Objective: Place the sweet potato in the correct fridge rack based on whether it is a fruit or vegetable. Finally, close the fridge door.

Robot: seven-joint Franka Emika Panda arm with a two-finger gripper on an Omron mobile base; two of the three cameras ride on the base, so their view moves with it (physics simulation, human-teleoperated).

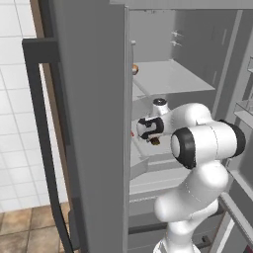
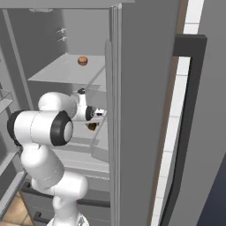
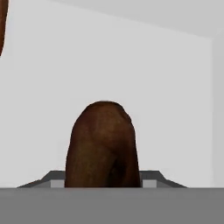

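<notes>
Pinching the small dark brown oblong sweet potato [image 3: 103, 146] between my nearly closed pincer [image 1: 153, 140], I carry it inside the open fridge, above a wide flat pale grey fridge rack [image 1: 148, 163]; in the hand view the brown lump rises right in front of the lens, and in the two base views a brown tip peeps out under my hand [image 2: 92, 126]. Nearest risk: the grip appears to sit on a tapered end, so the rounded skin could slide or pivot between my jaws, and a jolt might let it drop short, toward the rack's front edge. Next risk: my white elbow and forearm are folded tightly between the tall grey fridge door [image 1: 94, 148] and the shelving, so a wide swing could knock the door or a rack lip and shake the load. Further in, the upper pale grey shelf [image 1: 168, 79] already carries a rounder orange-brown item [image 2: 82, 60]; I judge that shelf the likelier wrong choice, since a sweet potato is a vegetable, though the pictures bear no labels and I cannot tell which rack is meant for which. Farthest risk: releasing from height could make the lump roll to the back wall, and a hasty withdrawal could snag the door that must be closed last
</notes>
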